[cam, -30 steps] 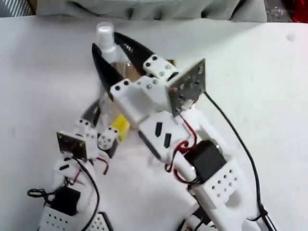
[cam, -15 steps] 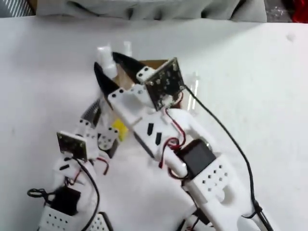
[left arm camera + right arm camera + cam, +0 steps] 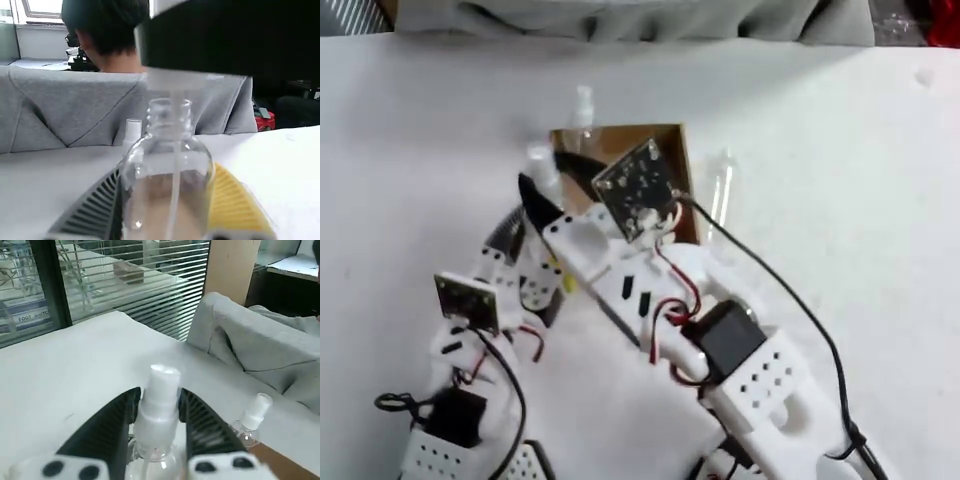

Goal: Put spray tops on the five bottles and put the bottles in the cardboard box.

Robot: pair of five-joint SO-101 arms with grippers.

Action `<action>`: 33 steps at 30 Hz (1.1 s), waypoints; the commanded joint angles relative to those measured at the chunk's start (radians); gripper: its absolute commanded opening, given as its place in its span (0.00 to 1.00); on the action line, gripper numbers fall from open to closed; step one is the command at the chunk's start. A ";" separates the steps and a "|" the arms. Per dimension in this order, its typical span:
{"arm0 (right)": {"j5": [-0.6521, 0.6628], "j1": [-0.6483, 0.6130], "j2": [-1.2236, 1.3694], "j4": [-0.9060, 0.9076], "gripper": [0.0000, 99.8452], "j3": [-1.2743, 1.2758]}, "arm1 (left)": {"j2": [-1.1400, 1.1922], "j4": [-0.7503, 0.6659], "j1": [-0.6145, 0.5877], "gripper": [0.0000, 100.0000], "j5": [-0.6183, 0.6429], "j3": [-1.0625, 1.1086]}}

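Surface (image 3: 860,140): white, beneath my grippers.
Right gripper (image 3: 159,392): clamped on spray top (image 3: 162,376).
Left gripper (image 3: 165,215): clamped on bottle (image 3: 165,167), just below.
Risk: any tilt and I jam the neck.

The right claw (image 3: 159,392) grips a white spray top (image 3: 160,402) between its black ribbed fingers (image 3: 107,435), the top standing upright right over the neck of a clear bottle (image 3: 150,462). Farther off on the white worktop (image 3: 75,370), a second bottle (image 3: 249,426) with its spray top on stands beside the cardboard box (image 3: 282,465) edge.
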 commanded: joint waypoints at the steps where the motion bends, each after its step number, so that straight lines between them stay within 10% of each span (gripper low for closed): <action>1: 0.003 -0.016 -0.033 0.004 0.02 -0.006 | -0.007 -0.034 -0.013 0.02 -0.003 -0.011; 33: -0.048 -0.013 -0.039 0.170 0.17 -0.265 | -0.007 -0.034 -0.013 0.02 -0.003 -0.008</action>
